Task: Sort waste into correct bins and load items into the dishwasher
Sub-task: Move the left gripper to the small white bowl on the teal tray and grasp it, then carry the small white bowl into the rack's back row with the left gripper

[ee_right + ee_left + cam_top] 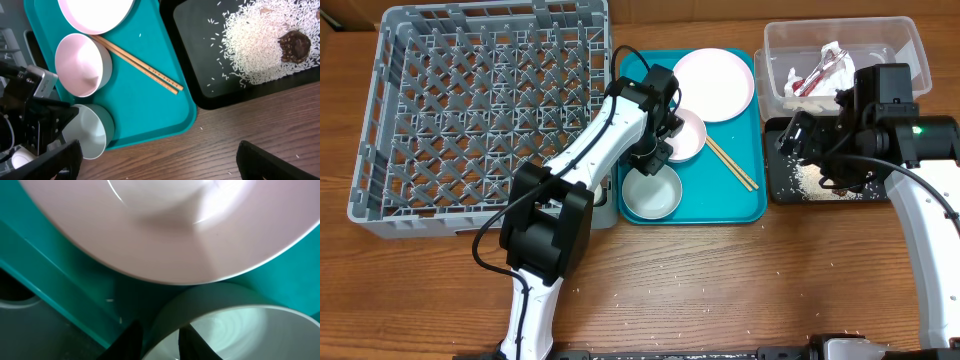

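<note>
Upper left in the overhead frame, the dish rack [480, 120] is showing grey, with a lattice-grid floor. The middle tray [720, 198] is showing teal. The plate [713, 85], upper bowl [690, 135] and lower bowl [651, 195] are showing white, the chopsticks [731, 163] pale wood. At right, white rice [255, 45] and a dark brown lump [294, 45] are speckling the black tray [195, 50]. The wrapper [817, 72] in the clear tub [915, 55] is showing white-and-red. The table [720, 280] is showing brown woodgrain.

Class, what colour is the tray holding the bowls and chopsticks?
Teal; the tray shows best in the right wrist view.
</note>
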Available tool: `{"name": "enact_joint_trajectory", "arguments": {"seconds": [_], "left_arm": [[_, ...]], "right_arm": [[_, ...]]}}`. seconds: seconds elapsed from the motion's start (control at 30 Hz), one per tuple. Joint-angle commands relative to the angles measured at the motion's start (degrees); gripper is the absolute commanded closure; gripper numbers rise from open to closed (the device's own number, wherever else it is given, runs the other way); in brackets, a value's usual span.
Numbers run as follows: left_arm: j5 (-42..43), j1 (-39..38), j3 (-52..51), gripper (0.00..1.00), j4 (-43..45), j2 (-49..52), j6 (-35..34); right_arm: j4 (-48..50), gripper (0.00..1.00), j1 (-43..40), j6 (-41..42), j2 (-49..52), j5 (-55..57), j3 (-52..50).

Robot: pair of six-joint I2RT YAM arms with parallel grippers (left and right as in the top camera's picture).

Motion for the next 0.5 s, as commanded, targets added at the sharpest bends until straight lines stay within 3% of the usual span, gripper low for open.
{"name": "enact_joint_trajectory", "arguments": {"seconds": [0.0,0.23,0.47], "left_arm": [[2.47,-0.35,-0.61,0.76,-0.57,1.99,-1.51],[2.45,-0.5,-0.61,0.96,-1.22,2.56,-2.34],[2.47,-0.5,0.79,0.96,-4.68,2.51,-3.19]], "right_arm": [[0.31,0.0,0.17,-0.22,-0.07,0.83,-0.2],[-0.02,0.0,0.17,-0.24,-0.07,2.19,-0.2],[-0.07,0.0,0.17,-0.22,-0.07,2.19,-0.2]]}}
